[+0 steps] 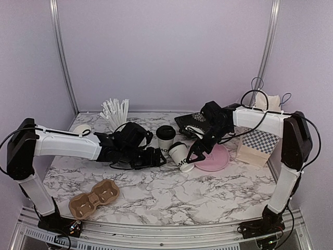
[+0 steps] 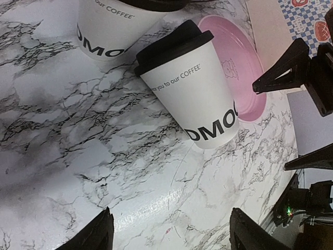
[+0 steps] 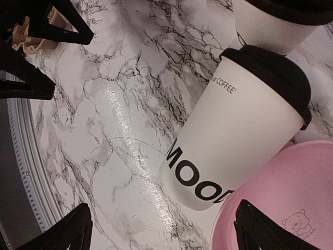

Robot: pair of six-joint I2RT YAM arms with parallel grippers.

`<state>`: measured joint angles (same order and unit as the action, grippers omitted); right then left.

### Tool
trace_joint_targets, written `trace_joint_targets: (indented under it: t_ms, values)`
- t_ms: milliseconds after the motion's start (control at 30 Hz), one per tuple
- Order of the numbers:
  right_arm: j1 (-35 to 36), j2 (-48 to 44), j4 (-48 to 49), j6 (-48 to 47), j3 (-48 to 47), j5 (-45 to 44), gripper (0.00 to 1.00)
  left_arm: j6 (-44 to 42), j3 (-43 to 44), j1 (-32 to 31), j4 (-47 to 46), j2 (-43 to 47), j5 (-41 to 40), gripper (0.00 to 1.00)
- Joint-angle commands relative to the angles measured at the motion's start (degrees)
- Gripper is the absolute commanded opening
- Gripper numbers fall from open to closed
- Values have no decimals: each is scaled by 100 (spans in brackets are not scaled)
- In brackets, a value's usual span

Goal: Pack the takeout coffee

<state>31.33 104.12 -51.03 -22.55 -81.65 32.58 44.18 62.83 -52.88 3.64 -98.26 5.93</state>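
Two white coffee cups with black lids and black lettering are mid-table. The far cup (image 1: 165,137) is upright. The near cup (image 1: 180,155) is tipped just in front of it, touching the pink plate's edge. My left gripper (image 1: 157,157) is open and empty, just left of the near cup. My right gripper (image 1: 200,149) is open and empty, just right of it. In the left wrist view the near cup (image 2: 192,88) lies ahead of my open gripper (image 2: 174,235), with the far cup (image 2: 109,26) behind. In the right wrist view the near cup (image 3: 244,125) sits ahead of my open gripper (image 3: 161,229).
A brown two-hole cup carrier (image 1: 94,198) lies at the front left. A pink plate (image 1: 217,158) lies right of the cups. A checkered paper bag (image 1: 257,144) stands at the right. White straws (image 1: 115,111) and a dark tray (image 1: 191,123) are at the back.
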Motion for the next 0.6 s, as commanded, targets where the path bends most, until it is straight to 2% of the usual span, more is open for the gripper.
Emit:
trace_joint_targets:
  t_ms: [0, 300, 467, 567]
  values:
    - [405, 435, 221, 329, -372, -940, 92, 179, -249, 120, -188, 512, -386, 77]
    - [826, 953, 302, 550, -649, -2257, 85, 269, -605, 231, -190, 964, -555, 77]
    - [832, 1012, 254, 607, -753, -1855, 93, 263, -670, 261, -205, 963, -552, 77]
    - [837, 883, 258, 542, -569, -1571, 94, 53, -643, 258, -306, 736, -365, 78]
